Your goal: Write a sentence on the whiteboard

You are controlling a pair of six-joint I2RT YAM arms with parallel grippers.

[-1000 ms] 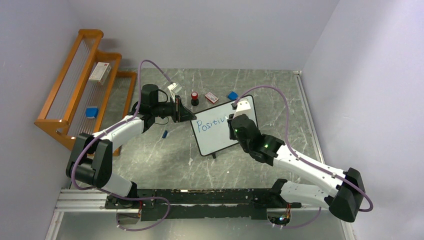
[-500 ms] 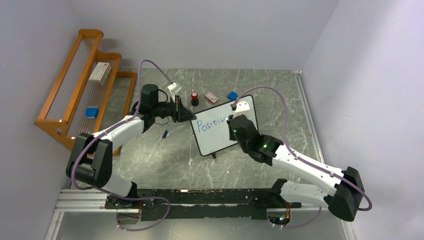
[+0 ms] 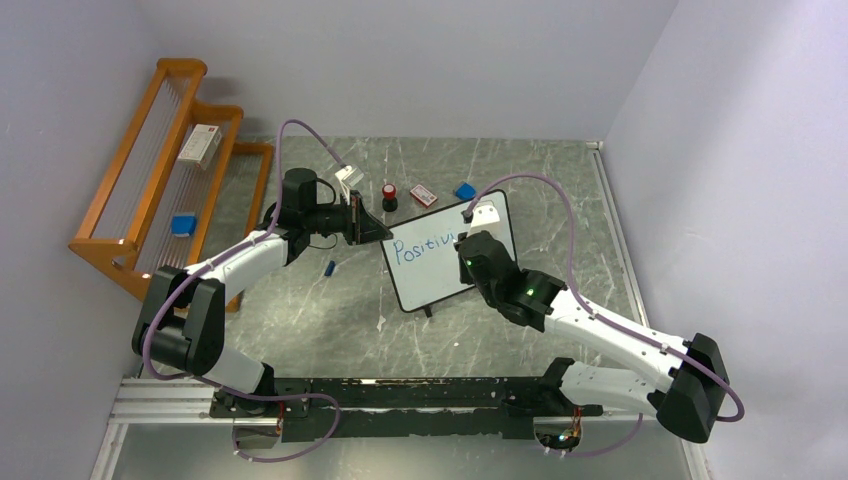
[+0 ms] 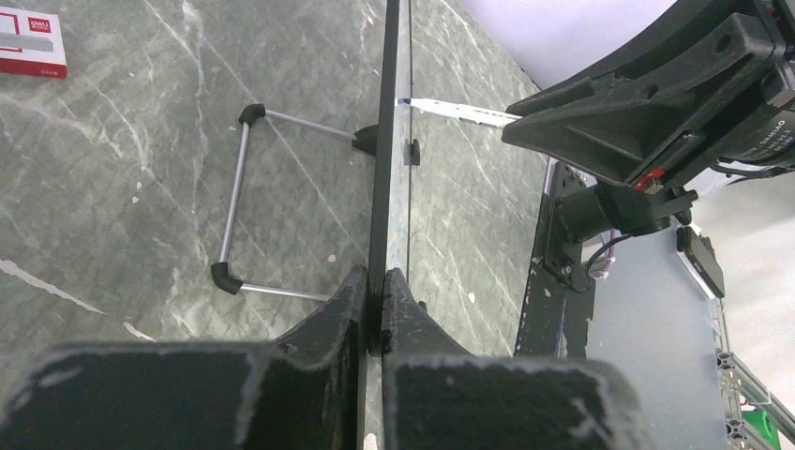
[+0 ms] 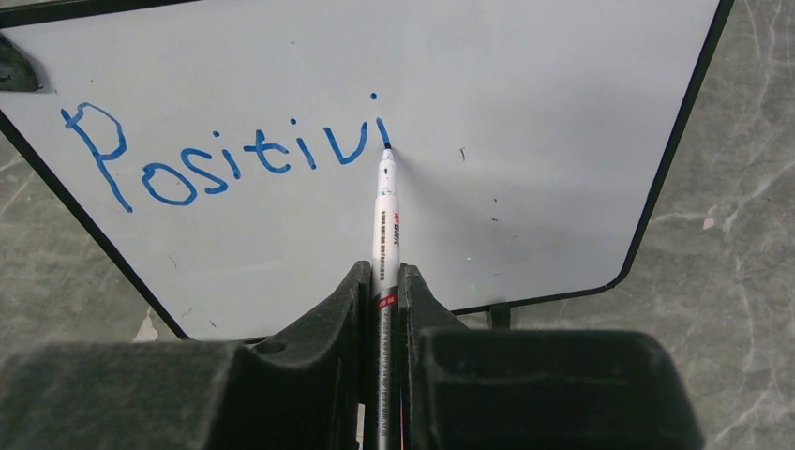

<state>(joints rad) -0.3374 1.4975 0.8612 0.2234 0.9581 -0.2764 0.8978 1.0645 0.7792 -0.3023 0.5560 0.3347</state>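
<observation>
Centre frame, the right claw clamps a slim white marker, tip touching the glossy whiteboard where the blue sentence reads "Positivi"; the left claw pinches its thin black frame.

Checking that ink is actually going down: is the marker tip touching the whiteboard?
Touching. The right wrist view shows the marker tip meeting the whiteboard exactly where the blue writing ends.

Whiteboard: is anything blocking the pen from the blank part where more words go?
Nothing visible does. The marker in the right gripper has its tip on the whiteboard right after the blue "Positivi"; the surface to its right is bare. The left gripper clamps the board's edge, clear of it.
</observation>
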